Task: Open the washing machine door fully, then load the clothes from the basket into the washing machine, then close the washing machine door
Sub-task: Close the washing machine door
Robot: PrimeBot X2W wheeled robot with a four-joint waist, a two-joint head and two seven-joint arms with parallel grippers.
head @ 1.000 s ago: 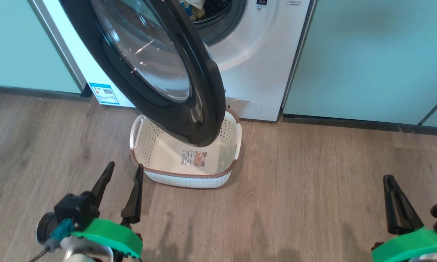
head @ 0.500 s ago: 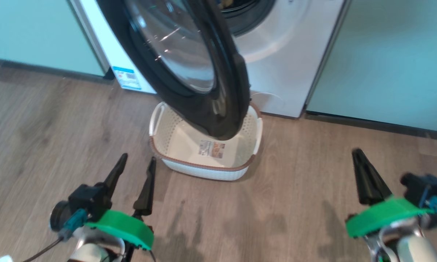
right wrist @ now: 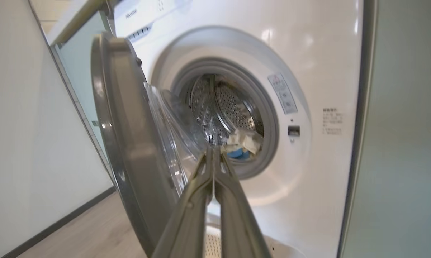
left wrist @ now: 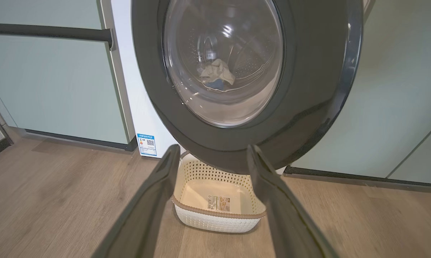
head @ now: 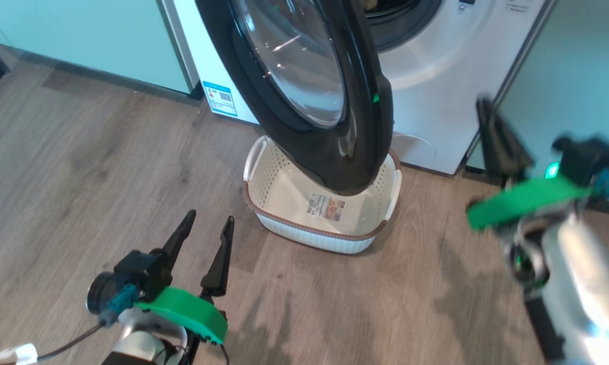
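In the drum of the washing machine (head: 436, 86), the clothes (right wrist: 242, 141) lie in a pale heap with a blue bit, low and close behind the grey seal. The basket (head: 314, 230) sits on the wood floor (head: 81, 152) right in front of the machine, with just its label on the bottom, so loading looks done. Step in hand, as I judge it, is closing the door.

The washing machine door (head: 304, 86) stands wide open, hinged on the left and swung out over the basket. Its lower rim hangs above the basket; I can't tell if they touch. The glossy outer face turns toward the left side.

The right gripper (right wrist: 214, 152) is raised to the right of the door's free edge, fingers pressed together with nothing between them, aimed into the drum opening. It is blurred in the head view. The left gripper (head: 210, 217) is low over the floor, left of the basket, fingers spread and empty, facing the door's outer face.

To do it well:
- Push on the black rim near the free edge, not on the glass.
- Push from the outer face and follow the arc until it latches.
- Watch the heap, because the bulging bowl could pinch cloth at the seal.
- Keep the arm clear of the basket handles.

Mint cabinet panels (head: 81, 30) flank the machine.
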